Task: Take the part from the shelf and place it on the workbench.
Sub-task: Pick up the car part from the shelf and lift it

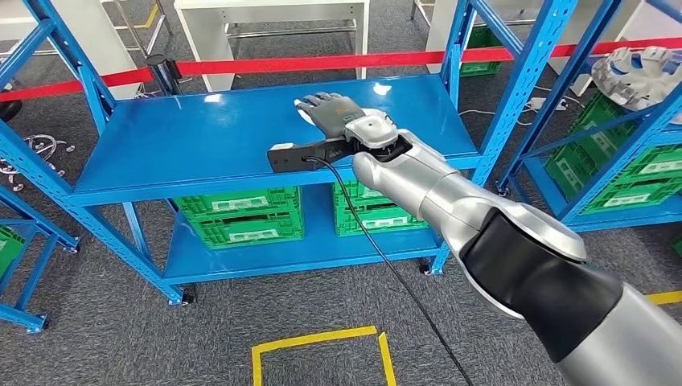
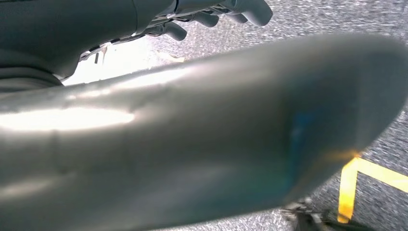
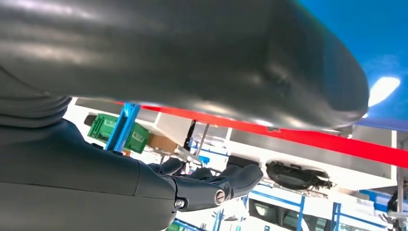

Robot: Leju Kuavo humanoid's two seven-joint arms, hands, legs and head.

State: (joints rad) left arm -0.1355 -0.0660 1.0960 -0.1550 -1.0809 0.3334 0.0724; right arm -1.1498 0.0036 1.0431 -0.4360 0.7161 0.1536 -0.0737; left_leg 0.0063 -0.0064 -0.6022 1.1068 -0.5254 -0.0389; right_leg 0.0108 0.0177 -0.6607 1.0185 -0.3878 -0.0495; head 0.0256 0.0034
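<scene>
Two glossy blue steel shelves [image 1: 201, 137] stand on grey carpet [image 1: 104, 322]; the right hand [image 1: 334, 112], fingers spread flat, covers a white part [image 1: 306, 112].

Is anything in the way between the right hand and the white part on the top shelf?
Nothing visible. The right hand is spread directly over the white part, which peeks out at the hand's edges on the blue shelf. Whether the hand touches it cannot be told.
</scene>
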